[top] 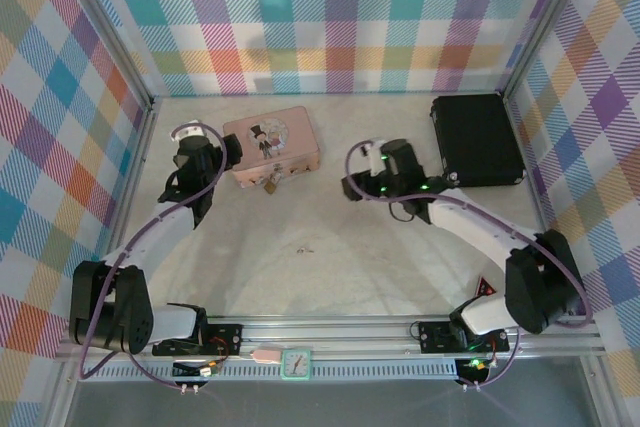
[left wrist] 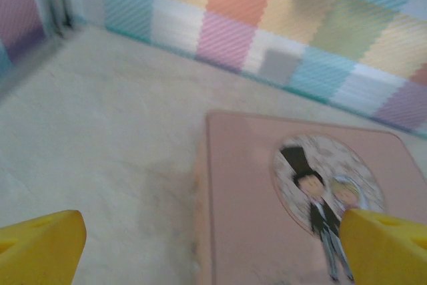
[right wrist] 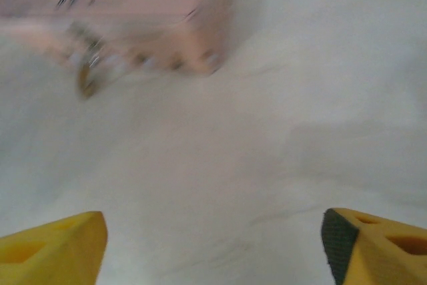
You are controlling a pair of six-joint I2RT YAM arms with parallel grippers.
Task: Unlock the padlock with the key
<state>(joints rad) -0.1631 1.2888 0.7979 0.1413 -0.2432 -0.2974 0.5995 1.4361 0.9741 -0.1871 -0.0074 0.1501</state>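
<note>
The tiny brass-gold padlock [top: 270,185] (likely light, hard, slippery) needs pinching across its body; left hand [top: 233,153] and right hand [top: 351,186] both gape empty.

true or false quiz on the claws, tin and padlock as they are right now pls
1. The padlock hangs at the near side of the tin. True.
2. The right claw grips the padlock. False: it is open, holds nothing and is clear of the tin.
3. The left claw is open at the tin's left side. True.
4. The black case lies on top of the tin. False: it lies flat on the table, apart from the tin, by the right wall.
5. The tin's lid is plain. False: it bears a round picture of a cartoon couple.
</note>
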